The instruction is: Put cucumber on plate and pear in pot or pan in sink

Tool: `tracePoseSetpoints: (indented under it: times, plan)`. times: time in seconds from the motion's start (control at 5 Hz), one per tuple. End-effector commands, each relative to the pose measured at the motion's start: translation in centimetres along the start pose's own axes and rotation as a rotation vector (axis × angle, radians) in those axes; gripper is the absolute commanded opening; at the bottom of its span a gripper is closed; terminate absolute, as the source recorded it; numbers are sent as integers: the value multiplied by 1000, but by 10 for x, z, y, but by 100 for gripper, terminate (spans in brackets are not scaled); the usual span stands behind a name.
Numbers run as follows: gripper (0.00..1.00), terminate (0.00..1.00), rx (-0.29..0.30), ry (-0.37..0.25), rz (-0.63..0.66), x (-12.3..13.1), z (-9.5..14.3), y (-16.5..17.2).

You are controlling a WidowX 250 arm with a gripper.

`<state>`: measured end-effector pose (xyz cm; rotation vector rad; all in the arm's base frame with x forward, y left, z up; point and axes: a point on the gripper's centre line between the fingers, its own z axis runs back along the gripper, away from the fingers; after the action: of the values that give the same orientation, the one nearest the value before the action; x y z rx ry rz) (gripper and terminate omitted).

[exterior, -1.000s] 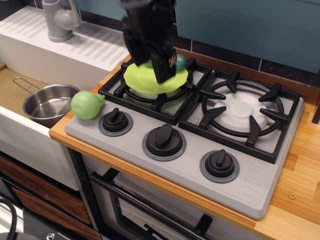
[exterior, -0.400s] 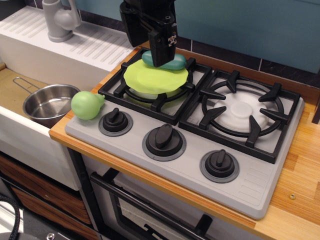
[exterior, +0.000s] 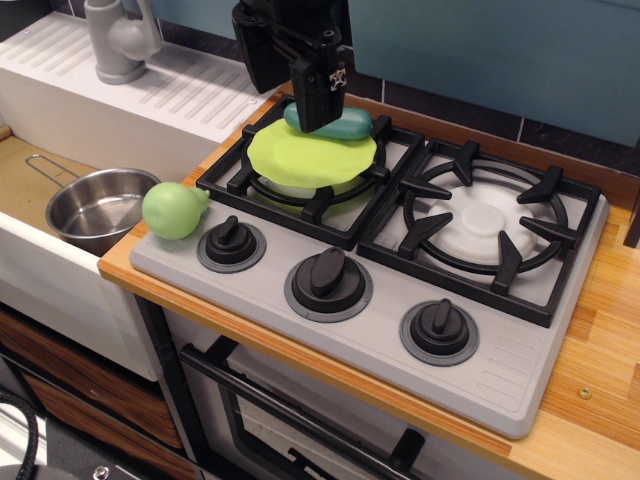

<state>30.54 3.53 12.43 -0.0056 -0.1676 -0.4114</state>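
The dark teal cucumber [exterior: 340, 124] lies on the back edge of the lime-green plate [exterior: 310, 158], which sits on the left burner grate. My black gripper [exterior: 289, 104] hangs just above the cucumber's left end, open and holding nothing. The light green pear [exterior: 173, 209] rests on the stove's front left corner, beside the left knob. The shiny steel pot [exterior: 98, 207] stands empty in the sink [exterior: 28, 178], left of the pear, its wire handle pointing back left.
A grey faucet [exterior: 120, 40] stands on the ribbed white drainboard [exterior: 190, 95] behind the sink. The right burner grate [exterior: 487, 225] holds nothing. Three black knobs [exterior: 328, 278] line the stove front. A wooden counter [exterior: 600, 370] runs on the right.
My gripper has risen off the plate and moved slightly back, uncovering the cucumber, which now lies free on the plate's back edge. Pear and pot have not moved.
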Motion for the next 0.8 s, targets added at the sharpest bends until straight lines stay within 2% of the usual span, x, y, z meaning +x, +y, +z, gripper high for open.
tracePoseSetpoints:
  times: [0.0, 0.6]
  plan:
    - [100, 0, 137, -89, 103, -8, 8, 27]
    - [100, 0, 198, -66, 199, -44, -3, 62]
